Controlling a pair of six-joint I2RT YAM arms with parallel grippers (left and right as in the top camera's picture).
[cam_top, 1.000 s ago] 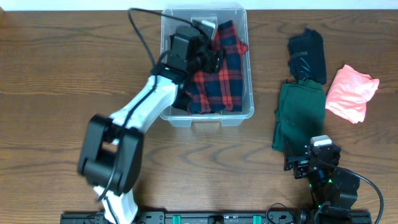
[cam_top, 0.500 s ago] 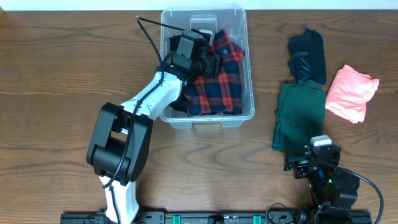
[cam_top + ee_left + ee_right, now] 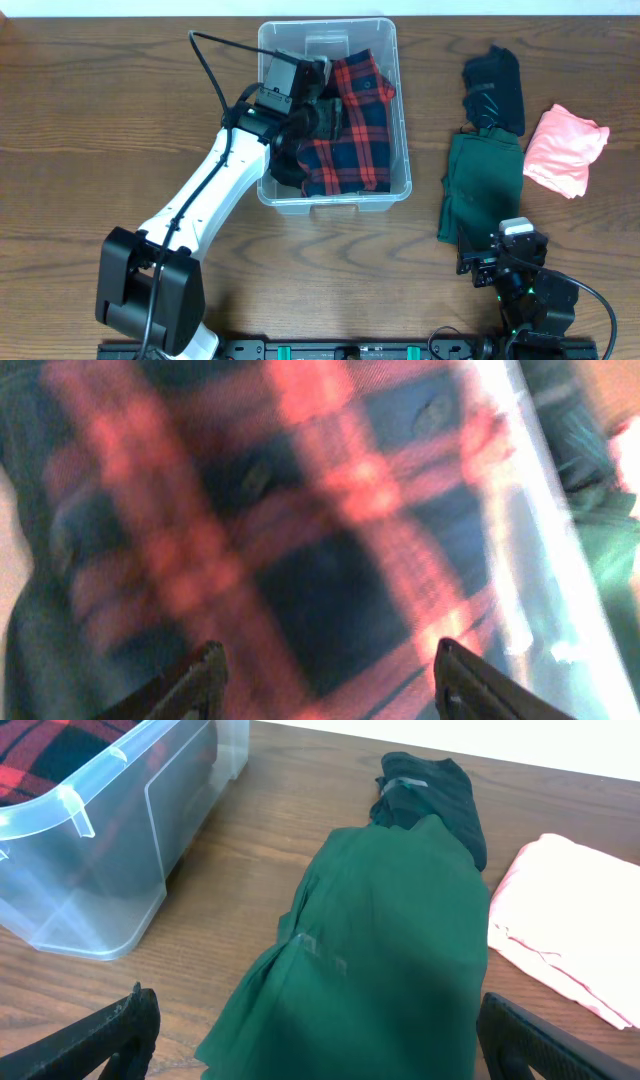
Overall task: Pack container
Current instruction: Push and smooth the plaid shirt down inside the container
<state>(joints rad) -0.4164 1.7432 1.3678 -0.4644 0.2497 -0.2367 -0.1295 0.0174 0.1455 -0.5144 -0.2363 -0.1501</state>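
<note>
My left gripper, jaws spread, has drawn back toward the left wall of the clear container, leaving the red plaid shirt inside.

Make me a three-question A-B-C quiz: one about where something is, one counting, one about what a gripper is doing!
1. Where is the red plaid shirt? A inside the clear container; B on bare wood; C on the floor.
2. How many garments lie on the table outside the container? A one; B three; C five.
3. The right gripper is: A open and empty; B shut on a cloth; C holding the container.
Answers: 1 A: the shirt lies within the container's walls. 2 B: a black garment, a green garment and a pink garment lie beside it. 3 A: its fingers stand wide apart, gripping nothing.
</note>
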